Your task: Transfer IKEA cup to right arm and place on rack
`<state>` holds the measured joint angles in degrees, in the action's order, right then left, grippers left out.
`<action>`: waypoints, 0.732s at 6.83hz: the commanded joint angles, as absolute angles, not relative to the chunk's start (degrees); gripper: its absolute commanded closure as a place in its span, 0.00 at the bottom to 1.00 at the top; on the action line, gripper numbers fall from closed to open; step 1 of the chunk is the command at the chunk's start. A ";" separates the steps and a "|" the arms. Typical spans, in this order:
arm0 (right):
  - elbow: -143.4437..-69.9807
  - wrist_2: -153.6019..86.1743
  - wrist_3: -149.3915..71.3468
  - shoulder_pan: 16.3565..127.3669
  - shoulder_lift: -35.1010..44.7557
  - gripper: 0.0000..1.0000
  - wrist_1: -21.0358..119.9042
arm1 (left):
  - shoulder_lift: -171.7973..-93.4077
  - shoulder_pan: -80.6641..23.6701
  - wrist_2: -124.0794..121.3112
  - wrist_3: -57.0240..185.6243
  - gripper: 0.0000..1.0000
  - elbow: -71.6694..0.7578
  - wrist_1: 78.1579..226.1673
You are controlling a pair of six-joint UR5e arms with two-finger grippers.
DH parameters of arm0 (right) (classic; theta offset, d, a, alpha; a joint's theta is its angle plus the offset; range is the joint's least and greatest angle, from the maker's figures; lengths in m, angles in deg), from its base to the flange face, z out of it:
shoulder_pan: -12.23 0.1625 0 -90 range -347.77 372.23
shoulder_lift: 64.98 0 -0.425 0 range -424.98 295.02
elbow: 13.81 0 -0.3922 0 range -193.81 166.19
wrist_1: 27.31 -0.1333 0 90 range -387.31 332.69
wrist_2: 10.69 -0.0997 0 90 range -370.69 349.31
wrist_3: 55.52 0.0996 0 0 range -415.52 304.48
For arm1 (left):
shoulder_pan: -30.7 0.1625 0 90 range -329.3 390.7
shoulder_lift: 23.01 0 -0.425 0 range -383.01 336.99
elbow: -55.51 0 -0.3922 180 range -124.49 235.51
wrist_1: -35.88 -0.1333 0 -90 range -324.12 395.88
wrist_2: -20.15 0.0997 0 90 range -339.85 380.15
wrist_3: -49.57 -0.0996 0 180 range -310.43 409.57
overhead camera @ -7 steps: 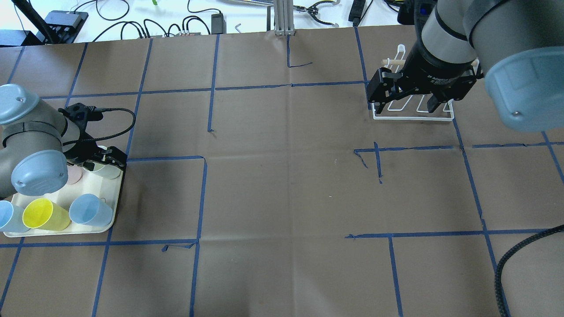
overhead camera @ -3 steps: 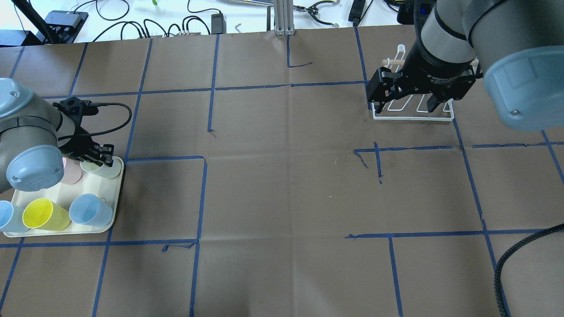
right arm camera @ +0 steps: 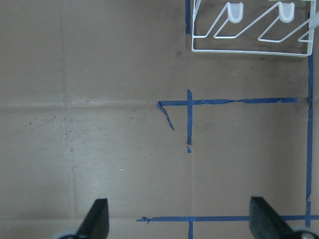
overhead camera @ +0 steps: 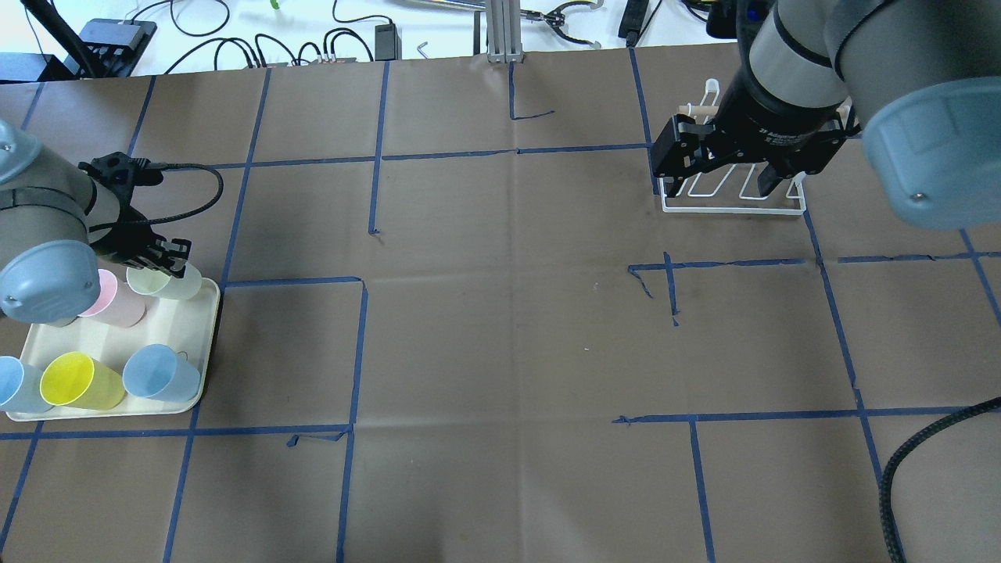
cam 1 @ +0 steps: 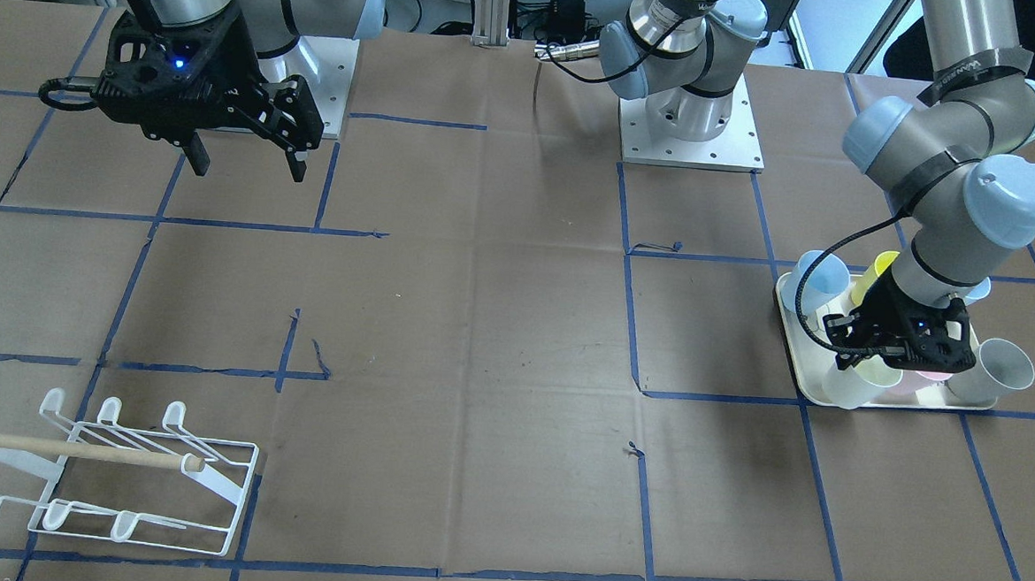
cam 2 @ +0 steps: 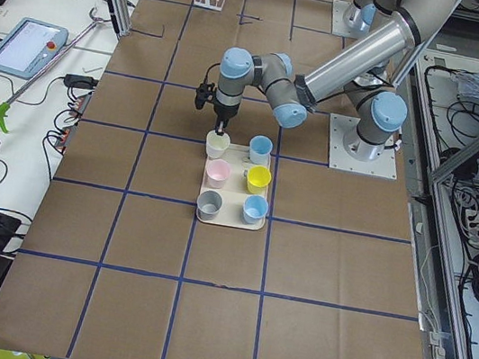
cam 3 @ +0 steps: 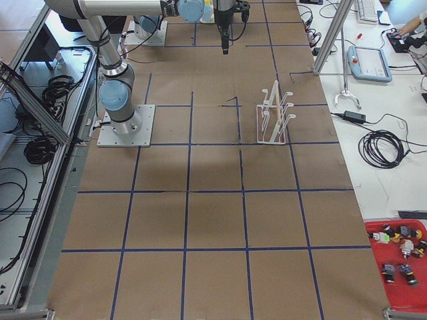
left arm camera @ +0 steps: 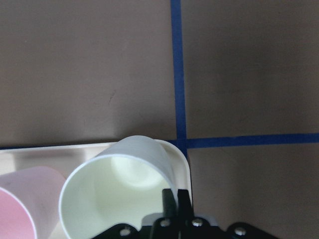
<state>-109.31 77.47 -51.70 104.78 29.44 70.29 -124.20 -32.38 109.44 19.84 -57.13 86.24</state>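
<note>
The left arm (overhead camera: 47,223) bends down over the tray (overhead camera: 205,344), its wrist pointing almost straight at the desk (overhead camera: 500,328). The left jaws are clenched on the rim of the IKEA cup (overhead camera: 174,283), a pale cream one at a tray corner on the side away from the robot's base. Whether its base touches the tray I cannot tell. The wrist view shows the pinch plainly: two black fingers (left arm camera: 170,199) close together at the wall of the cup (left arm camera: 109,199), whose open mouth faces the lens above the tray's (left arm camera: 30,153) rounded corner. The overhead view shows only black metal meeting the rim. A pink cup (overhead camera: 117,301) sits just beside it on the tray.

The right arm (overhead camera: 790,70) hangs well apart from the tray, across the desk, with the right jaws released, spread wide and pointing down. Its wrist view shows both fingertips (right arm camera: 98,219) with bare desk between them. The rack (cam 1: 118,473) stands at the desk's end opposite the tray. It is whole in the front-facing view, with a wooden rod (cam 1: 75,451) across it, and partly hidden overhead.
</note>
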 commanded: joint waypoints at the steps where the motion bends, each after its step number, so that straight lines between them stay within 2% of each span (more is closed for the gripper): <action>1: -110.21 76.85 -51.22 104.78 29.42 0.00 80.53 | -123.91 -33.37 109.36 20.12 1.00 -46.94 99.17; 3: -114.15 67.66 -50.43 104.78 29.59 0.00 93.99 | -124.17 -36.43 108.14 21.52 1.00 -33.15 116.56; 5: -119.16 67.27 -36.88 104.95 30.64 0.00 107.36 | -124.70 -43.27 106.21 34.82 1.00 -24.24 126.29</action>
